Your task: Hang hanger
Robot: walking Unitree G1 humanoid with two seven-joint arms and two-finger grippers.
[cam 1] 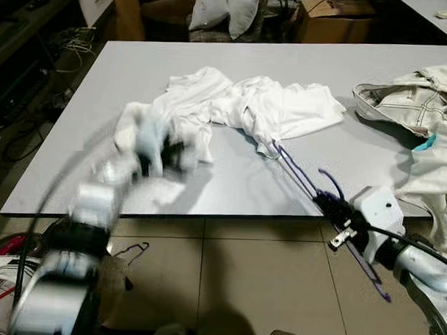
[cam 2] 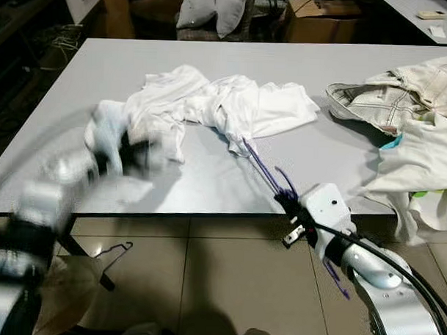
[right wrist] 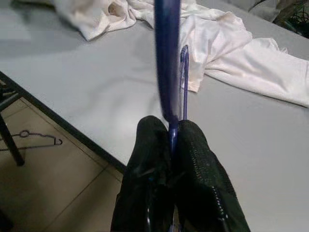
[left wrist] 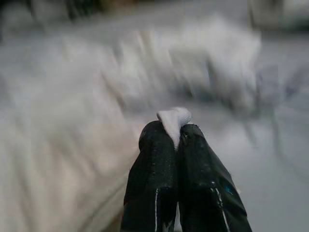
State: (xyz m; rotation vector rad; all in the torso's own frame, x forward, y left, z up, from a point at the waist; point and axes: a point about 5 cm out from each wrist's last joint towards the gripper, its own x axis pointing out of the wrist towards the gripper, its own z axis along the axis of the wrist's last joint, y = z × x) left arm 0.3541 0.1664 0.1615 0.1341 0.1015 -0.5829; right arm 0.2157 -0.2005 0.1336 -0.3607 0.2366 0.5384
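My right tool is clamped on the purple hanger, whose far end sits inside the white shirt on the bench ahead. My blurred left tool pinches white cloth.

The left arm is smearing into a grey streak over the near edge of the table, and the left gripper is pinching a scrap of white cloth whose surroundings are dissolving into blur. The purple hanger is vanishing at its far end under the white shirt on the table. The pale garments at the table's right end are running off the picture's edge
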